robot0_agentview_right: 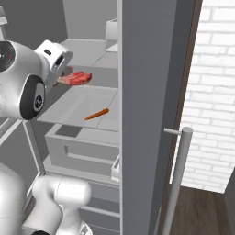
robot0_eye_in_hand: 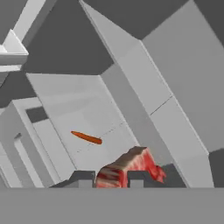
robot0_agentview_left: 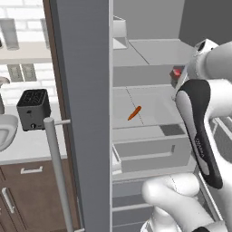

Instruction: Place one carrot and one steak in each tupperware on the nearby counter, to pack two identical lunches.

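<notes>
My gripper [robot0_eye_in_hand: 109, 179] is shut on a red marbled steak [robot0_eye_in_hand: 130, 167], held above the fridge shelf. In the right base view the steak [robot0_agentview_right: 76, 78] sticks out from the gripper [robot0_agentview_right: 63, 79] at the upper left. A bit of the steak [robot0_agentview_left: 176, 72] also peeks past my arm in the left base view. One slim orange carrot [robot0_agentview_left: 134, 113] [robot0_agentview_right: 97, 114] [robot0_eye_in_hand: 86, 138] lies on the grey shelf below it. A pale rounded tupperware [robot0_agentview_left: 6, 131] sits on the light counter [robot0_agentview_left: 31, 142] at the far left.
The open fridge door [robot0_agentview_left: 81, 113] with its bar handle [robot0_agentview_left: 56, 167] stands between the shelves and the counter. A black toaster [robot0_agentview_left: 33, 108] is on the counter. A grey drawer [robot0_agentview_left: 154, 154] lies under the carrot's shelf. Dark cabinets [robot0_agentview_left: 27, 195] are below the counter.
</notes>
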Robot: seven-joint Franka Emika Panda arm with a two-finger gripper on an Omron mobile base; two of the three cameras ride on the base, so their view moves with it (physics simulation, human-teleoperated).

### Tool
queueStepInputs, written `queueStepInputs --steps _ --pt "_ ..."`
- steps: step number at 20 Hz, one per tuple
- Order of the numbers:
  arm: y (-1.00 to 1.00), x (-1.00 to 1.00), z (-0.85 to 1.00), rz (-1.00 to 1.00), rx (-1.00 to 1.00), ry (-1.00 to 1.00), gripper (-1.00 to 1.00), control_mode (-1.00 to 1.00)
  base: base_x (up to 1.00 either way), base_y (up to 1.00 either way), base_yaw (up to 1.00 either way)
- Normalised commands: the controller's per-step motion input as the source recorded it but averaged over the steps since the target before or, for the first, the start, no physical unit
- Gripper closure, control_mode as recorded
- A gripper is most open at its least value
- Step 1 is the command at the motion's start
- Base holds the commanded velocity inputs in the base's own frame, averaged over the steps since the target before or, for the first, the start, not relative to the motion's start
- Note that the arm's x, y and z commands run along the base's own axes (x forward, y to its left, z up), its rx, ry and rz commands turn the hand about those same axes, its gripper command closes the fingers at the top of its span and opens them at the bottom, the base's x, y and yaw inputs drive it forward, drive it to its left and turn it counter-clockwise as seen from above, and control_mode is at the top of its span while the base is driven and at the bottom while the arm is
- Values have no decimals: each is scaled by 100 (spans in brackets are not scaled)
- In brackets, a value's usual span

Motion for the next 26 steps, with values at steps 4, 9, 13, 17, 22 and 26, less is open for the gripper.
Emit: queueStepInputs --steps 4,9,13,17,22,26 --pt "0 -100 -7 19 -4 -19 100 -100 0 0 0" --pt "5 -98 0 13 -2 -1 100 -100 0 0 0" --pt "6 -24 0 2 -1 0 100 100 -75 24 6" --pt "0 0 0 0 0 0 100 100 -100 31 9" --pt "0 0 0 0 0 0 100 100 -96 52 16" --pt "0 0 0 0 0 0 100 100 -50 80 56"
